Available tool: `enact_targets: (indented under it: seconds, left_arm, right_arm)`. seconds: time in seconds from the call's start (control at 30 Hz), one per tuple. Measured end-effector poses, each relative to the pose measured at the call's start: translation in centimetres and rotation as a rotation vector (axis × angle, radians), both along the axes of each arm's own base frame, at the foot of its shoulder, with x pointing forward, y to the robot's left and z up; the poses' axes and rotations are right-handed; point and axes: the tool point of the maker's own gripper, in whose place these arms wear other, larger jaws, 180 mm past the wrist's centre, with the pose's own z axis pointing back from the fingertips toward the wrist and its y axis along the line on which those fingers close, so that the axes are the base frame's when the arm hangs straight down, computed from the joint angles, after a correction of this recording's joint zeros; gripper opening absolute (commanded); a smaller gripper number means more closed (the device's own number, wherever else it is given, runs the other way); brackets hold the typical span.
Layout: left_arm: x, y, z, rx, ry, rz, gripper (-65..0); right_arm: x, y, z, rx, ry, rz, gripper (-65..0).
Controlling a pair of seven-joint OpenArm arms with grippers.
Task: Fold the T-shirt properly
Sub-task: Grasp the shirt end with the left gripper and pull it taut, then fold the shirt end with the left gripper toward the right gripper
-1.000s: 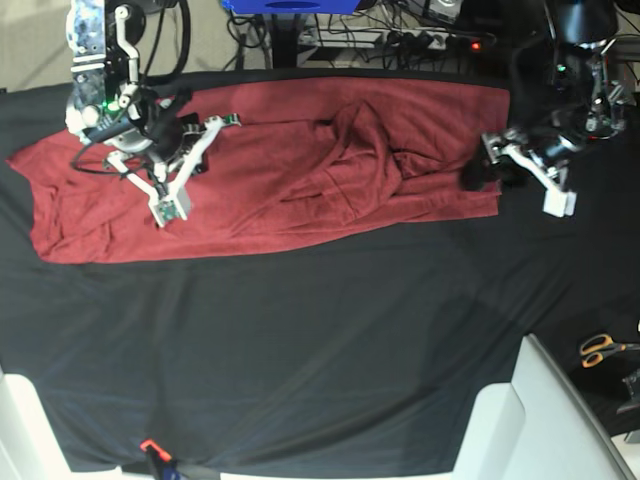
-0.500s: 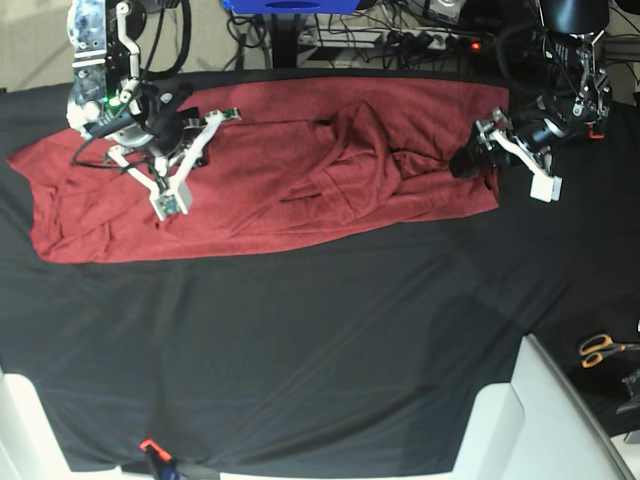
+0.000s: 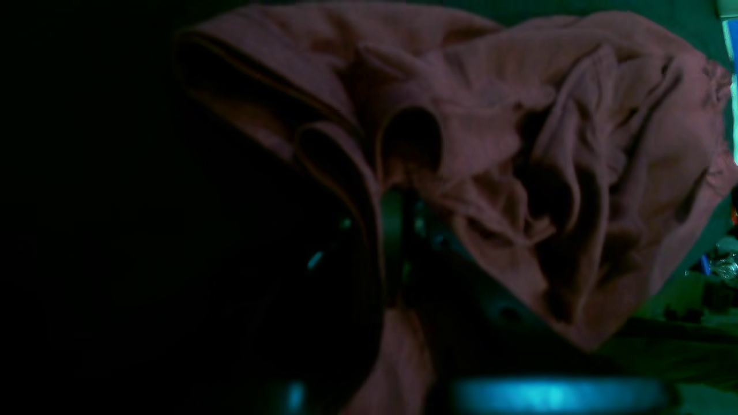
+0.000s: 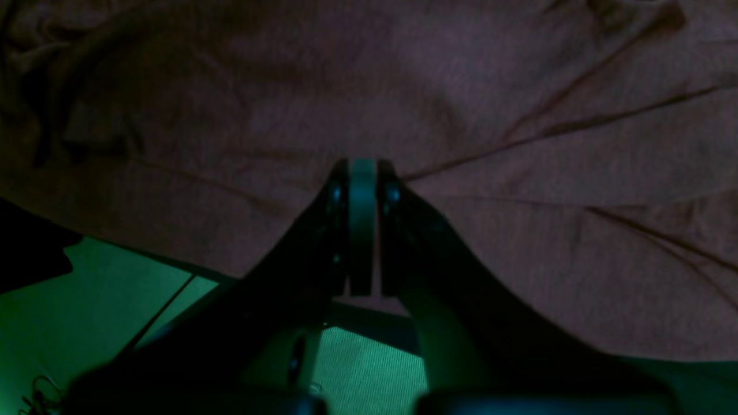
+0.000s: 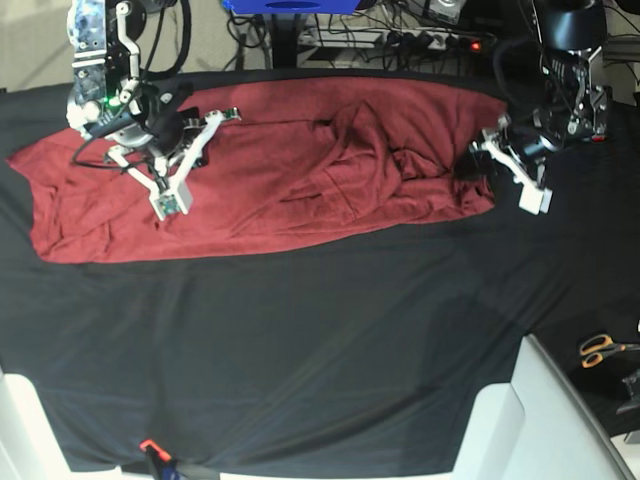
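A: What's new?

B: The left gripper [image 5: 470, 168], spread wide a second ago beside the shirt [image 5: 270, 170], has moved in and pinched its edge, which now bunches up off the black cloth [image 5: 320, 350].

A: And the right gripper [image 4: 362, 173]?

B: Unchanged, pressed together above the fabric at the other end.

A: Meaning?

B: Only one end looks held, so a lift or fold with both grippers probably can't start yet. The shirt lies rumpled across the table's far half.
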Motion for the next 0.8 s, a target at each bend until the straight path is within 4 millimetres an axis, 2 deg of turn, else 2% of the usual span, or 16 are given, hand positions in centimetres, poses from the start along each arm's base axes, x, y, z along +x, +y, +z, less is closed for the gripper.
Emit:
enact_targets:
  seconds: [0.23,0.33,0.43,0.53,0.6,0.7,0.8]
  left_arm:
    - [1.6,4.4,2.0,0.104,-0.026,-0.009,-65.0]
    - [1.3,6.1,2.3,0.133,-0.018,0.003,-65.0]
    - [1.2,8.6,3.1,0.17,-0.033,0.059,-65.0]
    - [0.4,11.7,3.3,0.281,-0.003,0.073,-65.0]
    - [-0.1,13.0,3.8,0.373,0.008,0.053,-65.0]
    - [-0.3,13.8,4.9,0.489,-0.012,0.034,-65.0]
    - [-0.5,12.8,5.5,0.602,-0.018,-0.023,-65.0]
  right_arm:
    - [0.0,0.0,0.0,0.0,0.0,0.0,-64.2]
    - [0.0,0.0,0.0,0.0,0.0,-0.001,-64.2]
    - [0.1,0.0,0.0,0.001,-0.001,0.001,-64.2]
    - [0.2,0.1,0.1,0.0,-0.005,0.002,-64.2]
    - [0.3,0.1,0.1,0.001,-0.006,0.002,-64.2]
    - [0.2,0.2,0.1,0.002,-0.005,0.004,-64.2]
    - [0.3,0.2,0.1,0.002,-0.006,0.004,-64.2]
